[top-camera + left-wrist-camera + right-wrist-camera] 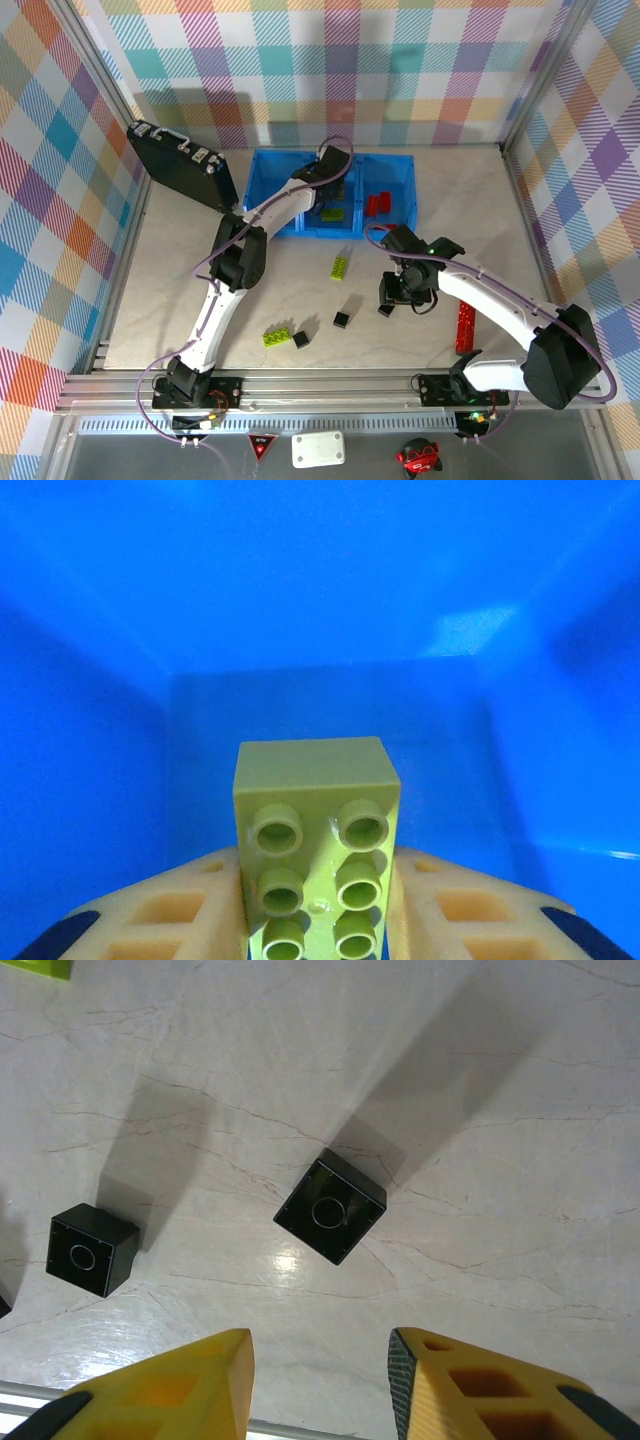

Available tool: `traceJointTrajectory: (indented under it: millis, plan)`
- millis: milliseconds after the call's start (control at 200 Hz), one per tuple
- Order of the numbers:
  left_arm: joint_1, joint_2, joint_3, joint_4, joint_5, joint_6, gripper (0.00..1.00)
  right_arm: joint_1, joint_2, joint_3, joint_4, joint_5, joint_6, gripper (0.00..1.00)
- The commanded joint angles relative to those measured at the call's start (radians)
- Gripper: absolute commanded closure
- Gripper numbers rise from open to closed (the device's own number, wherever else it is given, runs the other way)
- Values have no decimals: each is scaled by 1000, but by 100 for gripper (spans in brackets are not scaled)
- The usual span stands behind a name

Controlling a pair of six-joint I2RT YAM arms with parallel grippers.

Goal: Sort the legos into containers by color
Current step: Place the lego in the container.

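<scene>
Holding a lime-green brick point(318, 810) by its long sides, the left gripper point(316, 880) is closed on it inside the middle compartment of the blue bin point(262, 190) at the table's far edge, where another green brick point(332, 212) already lies; red bricks point(378, 203) sit in the right compartment. The likeliest slip here is in the release: if the brick clings to one pale finger point(160, 915) or drops from too high, it could bounce toward a divider. The right gripper point(320, 1345) hangs over the table's middle with its jaws apart and nothing between them, a black cube point(330, 1205) just ahead and a second cube point(92, 1250) off to one side. That nearer cube sits cornerwise to the jaws, so a close without turning the wrist would probably catch its corners and spin or shoot it away. Two green bricks point(340, 266) point(278, 336) lie loose, one toward the near edge and one in front of the bin. The table point(180, 300) is pale, marble-veined and glossy enough to throw back a light, so it looks slick and small pieces should slide easily. A black case point(180, 165) leans at the far-left corner, a red stick point(464, 326) lies near the right edge, and pastel plaid walls in an aluminium frame close the cell.
</scene>
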Motion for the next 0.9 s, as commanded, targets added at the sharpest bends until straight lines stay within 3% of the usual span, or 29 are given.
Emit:
traceJointTrajectory:
  millis: [0, 620, 895]
  plan:
    - [2, 18, 47, -33, -19, 12, 63, 5, -13, -12, 1, -13, 5, 58]
    - [2, 25, 47, -43, 27, -26, 54, 6, -8, -3, 1, -7, 4, 58]
    - [0, -46, 21, -77, 116, -54, 55, 6, 20, 23, 0, 14, -11, 57]
